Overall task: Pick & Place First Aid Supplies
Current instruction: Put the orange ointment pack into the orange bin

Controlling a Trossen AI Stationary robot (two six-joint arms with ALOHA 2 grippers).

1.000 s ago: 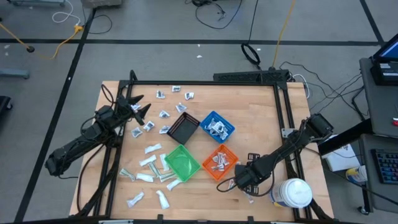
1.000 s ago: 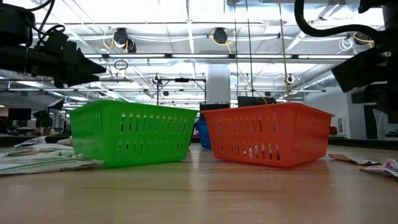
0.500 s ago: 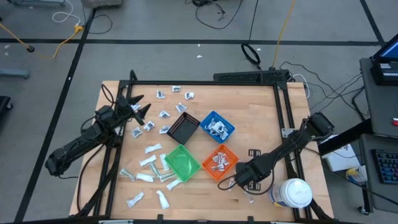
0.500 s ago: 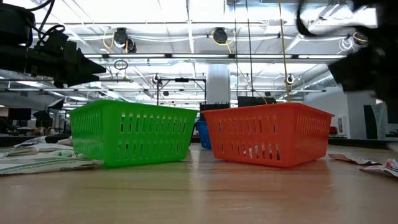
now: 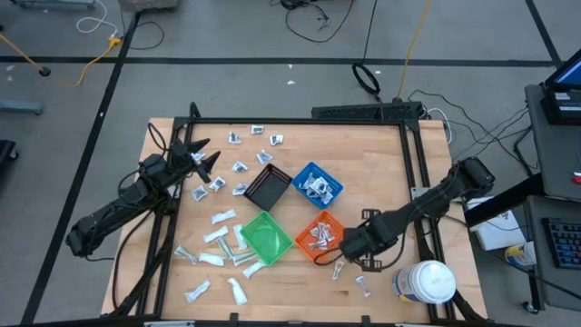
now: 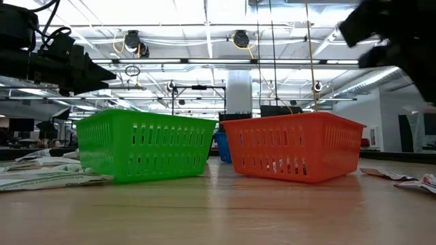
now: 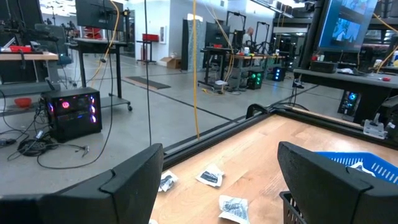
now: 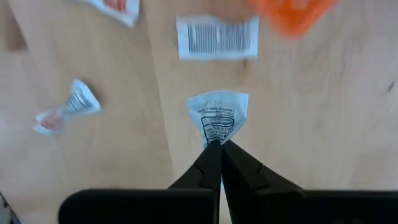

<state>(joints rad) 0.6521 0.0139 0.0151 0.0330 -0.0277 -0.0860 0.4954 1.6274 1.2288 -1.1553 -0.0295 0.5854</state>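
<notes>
We have the right tool (image 8: 216, 149) pinched shut on a white packet (image 8: 218, 116), the orange bin (image 5: 320, 236) just beside it, the left tool (image 5: 201, 156) wide and well apart.

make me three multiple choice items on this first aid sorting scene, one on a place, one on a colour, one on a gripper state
1. Where is the large white jar?
A. at the table's near right corner
B. inside the green bin
C. beside the left arm

2. Which colour is the bin nearest the right gripper?
A. black
B. blue
C. orange

3. What are the right gripper's fingers doing?
A. standing wide open over bare wood
B. pinching a small white packet
C. gripping a bin's rim

Answers:
1 A, the high view shows the jar by the right arm at the table's edge.
2 C, the orange bin lies right next to that gripper.
3 B, the right wrist view shows the closed tips on the packet's lower point.
</notes>
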